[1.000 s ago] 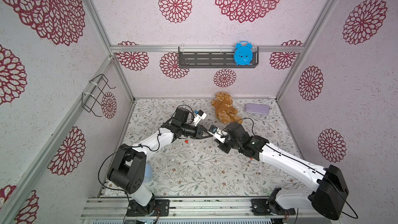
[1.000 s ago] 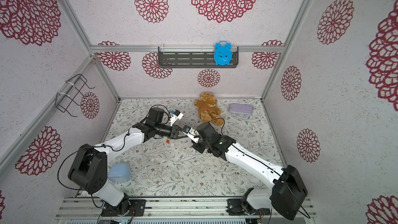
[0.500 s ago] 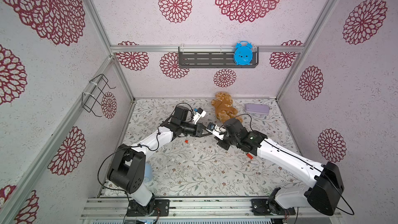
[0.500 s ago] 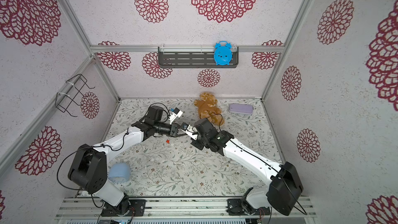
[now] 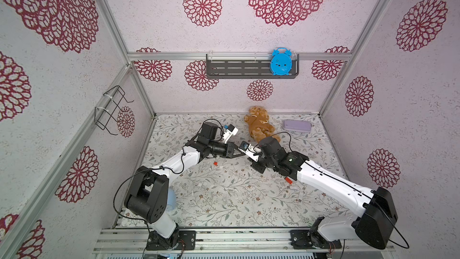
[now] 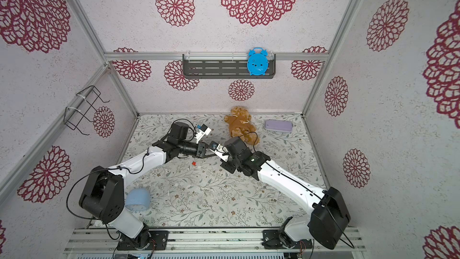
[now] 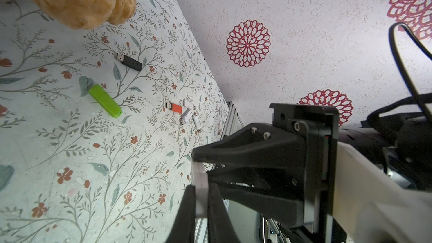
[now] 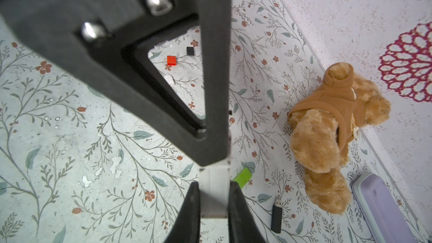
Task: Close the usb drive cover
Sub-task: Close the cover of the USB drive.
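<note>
**Gently pressing the cover home, in mid-air**

Just below the middle of the frame in both top views, the left gripper (image 5: 238,154) and the right gripper (image 5: 249,157) are meeting tip to tip above the table. Each is clamping on the same white usb drive (image 8: 214,184), jaws nearly closed, one at either end. I cannot tell where the body is ending and the cover beginning.

This looks like the final push. The arms should be driving straight along the stick's long axis, because a slight skew is likely to jam the cover or twist the plastic out of the pinch. The drive is looking slim, flat-sided and smooth, so probably slippery against the matte black fingers (image 8: 191,213).

Beneath, a lime-green usb drive (image 7: 105,101), a black usb drive (image 7: 128,61) with a bare metal plug and a loose red cap (image 8: 171,60) are lying on the worn floral table (image 5: 224,203). Farther up the frame, a plush teddy bear (image 5: 258,127) and a rounded lilac case (image 5: 297,125) are sitting by the back wall. A blue alarm clock (image 5: 281,61) is resting on a shelf above.
</note>
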Robot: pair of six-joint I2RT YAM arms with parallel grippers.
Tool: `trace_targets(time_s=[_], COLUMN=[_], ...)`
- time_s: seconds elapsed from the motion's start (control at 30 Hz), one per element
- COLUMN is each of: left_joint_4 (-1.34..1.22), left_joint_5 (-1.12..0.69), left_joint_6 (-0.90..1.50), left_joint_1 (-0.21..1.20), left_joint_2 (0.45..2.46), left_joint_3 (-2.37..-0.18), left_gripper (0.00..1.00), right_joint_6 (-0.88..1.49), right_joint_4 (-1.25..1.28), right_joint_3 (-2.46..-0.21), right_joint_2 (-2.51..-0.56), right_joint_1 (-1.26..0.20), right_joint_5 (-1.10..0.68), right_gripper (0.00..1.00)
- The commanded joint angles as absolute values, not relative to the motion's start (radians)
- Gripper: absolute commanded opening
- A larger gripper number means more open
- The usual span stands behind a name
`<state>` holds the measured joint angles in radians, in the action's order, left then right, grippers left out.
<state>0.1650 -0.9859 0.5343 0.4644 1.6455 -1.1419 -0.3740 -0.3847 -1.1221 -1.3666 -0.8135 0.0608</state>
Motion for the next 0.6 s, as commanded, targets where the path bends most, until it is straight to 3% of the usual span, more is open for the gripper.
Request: trace_targets(time_s=[0.0,0.17,0.33,0.57], left_joint_4=[0.202,0.332,0.285,0.112], left_joint_5=[-1.082,-1.062,-1.09,-1.098], left_joint_6=[0.532,0.442,0.466,0.589], left_joint_1=[0.529,0.535,0.542,0.542], left_joint_2=[1.683,1.701,1.694,1.677], left_joint_3=[-1.134,-1.167,-1.156,-1.123], left_gripper=[0.1,0.1,0.1,0.1], right_joint_6=[-0.412,-0.505,-0.424,-0.371], right_joint_4=[-0.036,-0.051,-0.09,-0.025], right_joint_3=[-1.226,-1.241,-1.28,-1.211], right_joint_2=[-1.344,-1.357,-1.365,-1.341], right_joint_1=[-0.885,-0.916,-0.839,-0.842], right_joint_5=[-0.018,0.072,-0.077,-0.171], right_gripper=[0.16,0.14,0.14,0.14])
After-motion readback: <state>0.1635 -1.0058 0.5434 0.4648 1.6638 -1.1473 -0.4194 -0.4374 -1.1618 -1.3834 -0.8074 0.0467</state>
